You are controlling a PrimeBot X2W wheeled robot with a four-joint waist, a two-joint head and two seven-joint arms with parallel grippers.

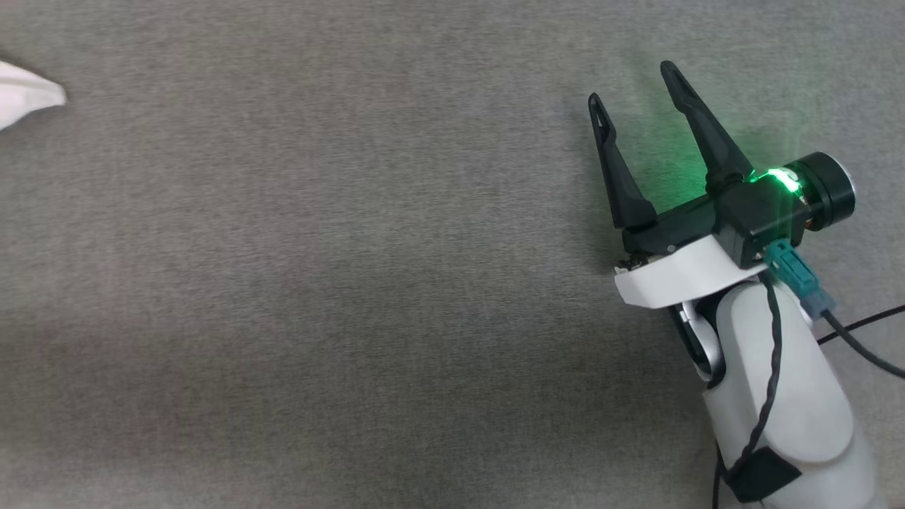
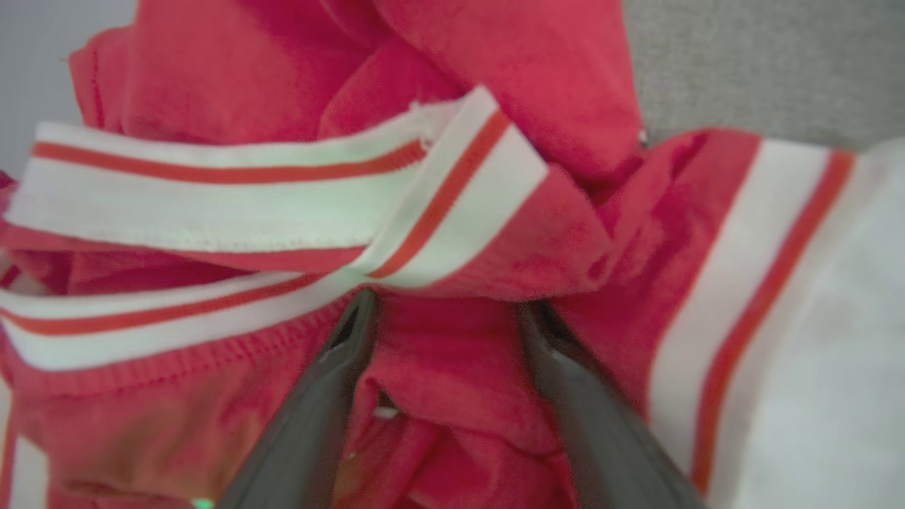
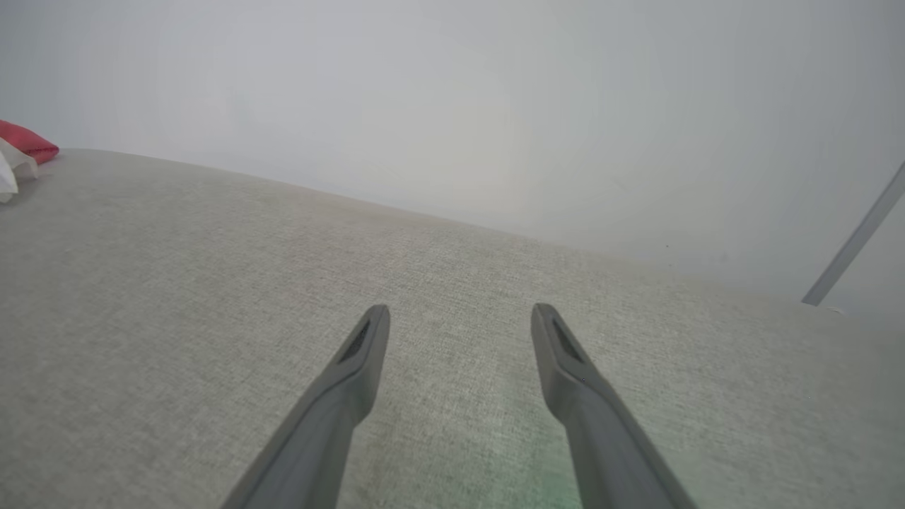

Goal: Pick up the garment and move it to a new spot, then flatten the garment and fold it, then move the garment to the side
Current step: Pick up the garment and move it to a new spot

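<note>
Head view: the right end effector (image 1: pixel 632 82) hovered wide over the grey tabletop (image 1: pixel 353 283), a white corner of the garment (image 1: pixel 28 95) at the far left edge. Left wrist view: the left end effector (image 2: pixel 447 302), spread wide, straddled crumpled red cloth with striped trim; closing on one loose fold could let it slip. Right wrist view: the garment (image 3: pixel 21 145) lay far left.

We seemed to be in a bare robot test room or lab. A broad flat surface covered in grey woven cloth (image 1: pixel 339 283) ran up to a plain, unmarked pale wall (image 3: pixel 452 106). A thin grey strip (image 3: pixel 854 242) crossed that wall at one edge, and a loose black cable (image 1: pixel 866 357) showed against the cloth.
</note>
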